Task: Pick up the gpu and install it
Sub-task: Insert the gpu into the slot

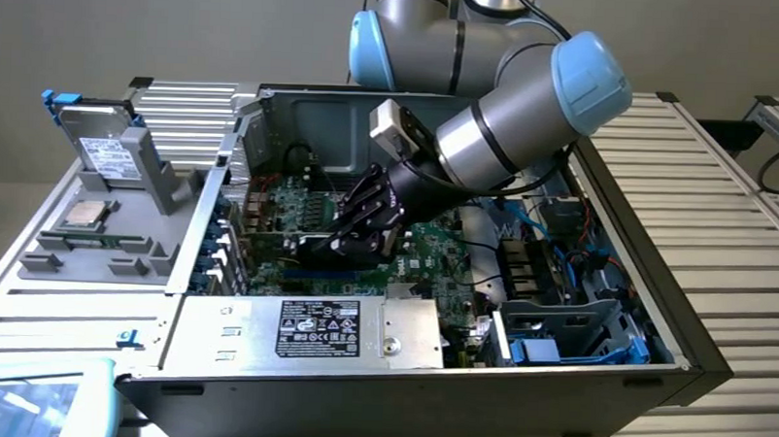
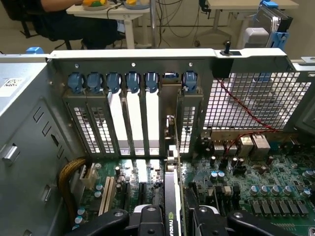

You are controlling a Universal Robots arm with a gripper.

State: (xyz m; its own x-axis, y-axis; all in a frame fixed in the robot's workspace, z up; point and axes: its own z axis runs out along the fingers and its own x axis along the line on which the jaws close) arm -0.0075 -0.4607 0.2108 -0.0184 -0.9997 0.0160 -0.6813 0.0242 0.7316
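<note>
Both jaws of the gripper (image 2: 173, 222) clamp the gpu (image 2: 172, 196), which stands on edge above the motherboard (image 2: 261, 179), its bracket end against the rear panel (image 2: 98, 123). Seating it well likely calls for an upright card and straight, even downward pressure.

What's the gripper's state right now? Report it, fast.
Gripper: closed on the gpu, held edge-on over the motherboard.
</note>
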